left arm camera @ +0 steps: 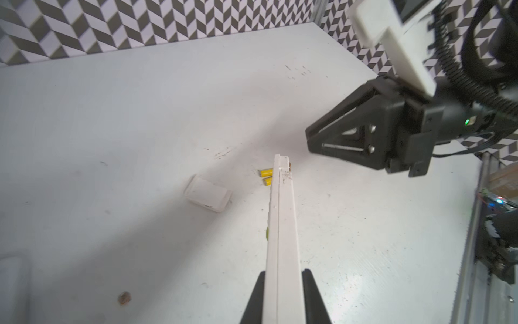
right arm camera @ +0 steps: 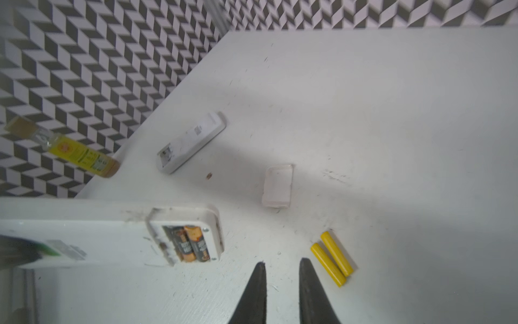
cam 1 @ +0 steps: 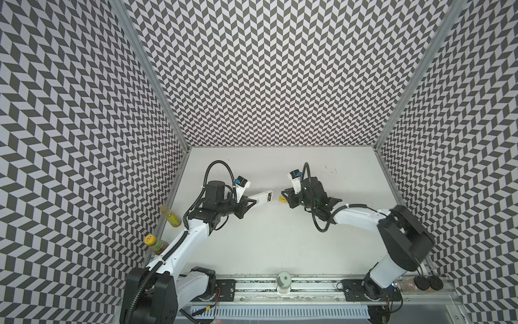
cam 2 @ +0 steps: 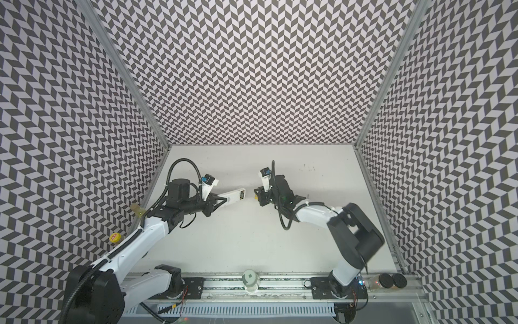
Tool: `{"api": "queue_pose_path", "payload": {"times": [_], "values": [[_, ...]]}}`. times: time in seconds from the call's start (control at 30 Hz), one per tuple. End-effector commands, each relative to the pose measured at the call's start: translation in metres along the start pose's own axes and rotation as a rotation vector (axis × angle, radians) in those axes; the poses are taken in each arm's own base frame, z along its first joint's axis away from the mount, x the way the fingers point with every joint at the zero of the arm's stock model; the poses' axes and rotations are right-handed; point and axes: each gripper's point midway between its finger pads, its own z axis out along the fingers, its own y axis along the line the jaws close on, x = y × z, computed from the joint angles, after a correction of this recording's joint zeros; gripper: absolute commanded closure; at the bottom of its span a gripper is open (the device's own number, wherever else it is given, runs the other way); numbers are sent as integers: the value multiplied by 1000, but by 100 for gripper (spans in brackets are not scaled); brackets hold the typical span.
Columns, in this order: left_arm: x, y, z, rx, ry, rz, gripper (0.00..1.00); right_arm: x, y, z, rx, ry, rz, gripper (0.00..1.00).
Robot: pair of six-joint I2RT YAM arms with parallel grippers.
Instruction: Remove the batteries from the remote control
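Two black batteries (right arm camera: 190, 244) sit in the open bay at the end of the remote (right arm camera: 112, 232), which the left pincer (left arm camera: 283, 272) clamps by its sides above the tabletop (right arm camera: 392, 112). Two yellow batteries (right arm camera: 332, 258) lie side by side on the tabletop, just beside the right pincer (right arm camera: 280, 263), whose tips stand slightly apart and empty. A cover (right arm camera: 278, 185) and a second remote (right arm camera: 192, 141) lie farther off.

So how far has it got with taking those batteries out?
About halfway. Done: two yellow batteries lie on the table near a loose cover. In hand: the left gripper grips a remote with its compartment open, and the right gripper, slightly open and empty, hovers near it. Left: two black batteries still sit in that compartment.
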Motion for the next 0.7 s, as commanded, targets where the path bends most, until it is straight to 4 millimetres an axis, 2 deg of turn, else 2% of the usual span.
{"api": "queue_pose_path", "payload": {"times": [0.0,0.07,0.23,0.37,0.67], "values": [[3,-26,10,146,-15,-47,100,12,-42,-30,165,-3,67,73],[9,-36,16,205,-2,-109,100,21,-67,-48,276,13,120,66],[28,-55,33,291,62,-199,100,43,-111,-80,430,92,226,61],[42,-52,47,261,113,-259,100,52,-125,-97,499,82,252,59],[64,-37,62,192,185,-338,96,79,-144,-116,600,166,286,54]]}}
